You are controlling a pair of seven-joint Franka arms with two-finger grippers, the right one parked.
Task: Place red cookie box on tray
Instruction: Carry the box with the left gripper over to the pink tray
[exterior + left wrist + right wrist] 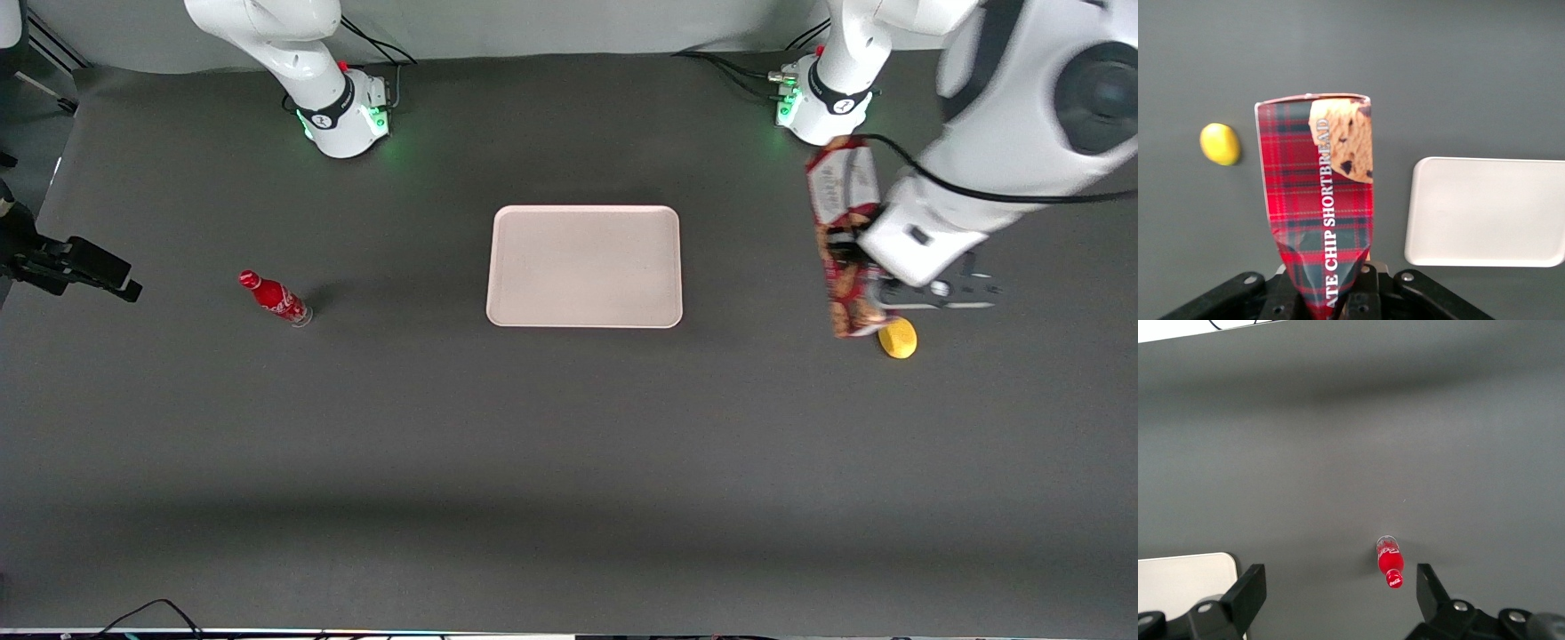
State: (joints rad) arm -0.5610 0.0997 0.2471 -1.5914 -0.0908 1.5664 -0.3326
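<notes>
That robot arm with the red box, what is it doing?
The gripper of the left arm is holding the red cookie box up in the air, toward the working arm's end of the table. A small yellow thing lies on the table just below it. The tray sits in the middle of the table with nothing on it, so the box has not been put there yet. A red bottle lies toward the parked arm's end.

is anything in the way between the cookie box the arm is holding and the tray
Nothing visible. The gripper holds the red cookie box above the table; bare table separates it from the tray. The yellow object sits clear of that path.
</notes>
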